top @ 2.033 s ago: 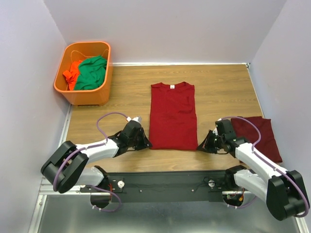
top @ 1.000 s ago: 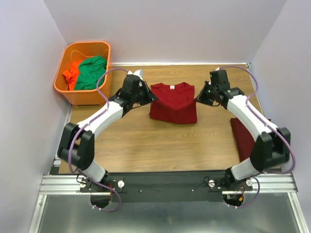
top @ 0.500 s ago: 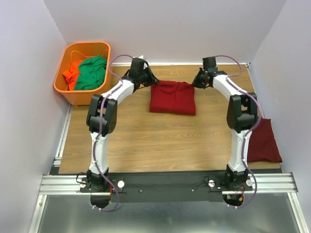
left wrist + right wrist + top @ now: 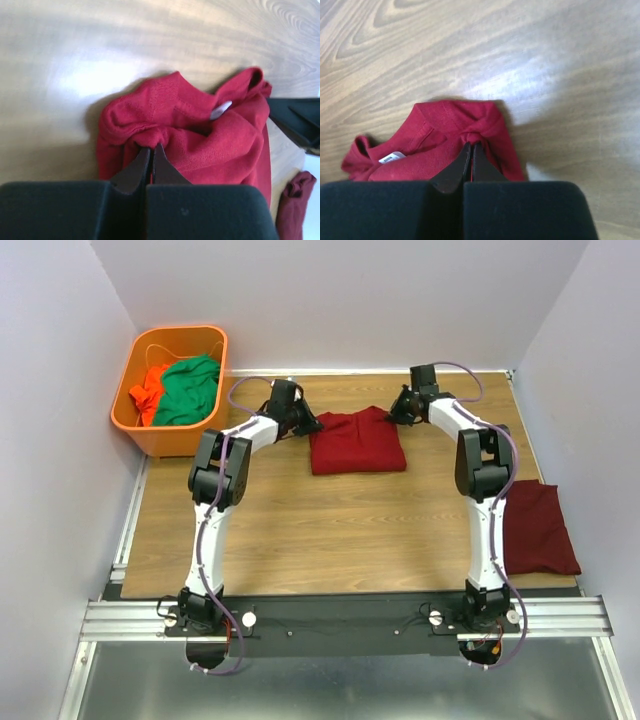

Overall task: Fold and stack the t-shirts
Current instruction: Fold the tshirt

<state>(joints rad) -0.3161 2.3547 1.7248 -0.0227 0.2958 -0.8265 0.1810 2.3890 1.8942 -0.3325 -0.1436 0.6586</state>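
**While both grippers pinch the far corners, one shirt is done and one is mid-fold**

As I read the table (image 4: 330, 530) from my side outward, I meet the finished t-shirt (image 4: 537, 528) first. It lies folded flat at the near right, well apart from both grippers.

Farther out, the centre t-shirt (image 4: 356, 445) sits doubled over into a short block near the back edge. My left gripper (image 4: 151, 146) is closed tight on its far left corner, with cloth bunched between the tips. My right gripper (image 4: 471, 144) is clamped the same way on the far right corner, near the white neck label (image 4: 392, 157).

I judge this fold laid over but not released or smoothed, and the shirt is not yet stacked on the finished one.

Farthest out on the left, the orange basket (image 4: 180, 440) holds a green garment (image 4: 188, 388) and an orange garment (image 4: 150, 390), both probably still mine to fold.
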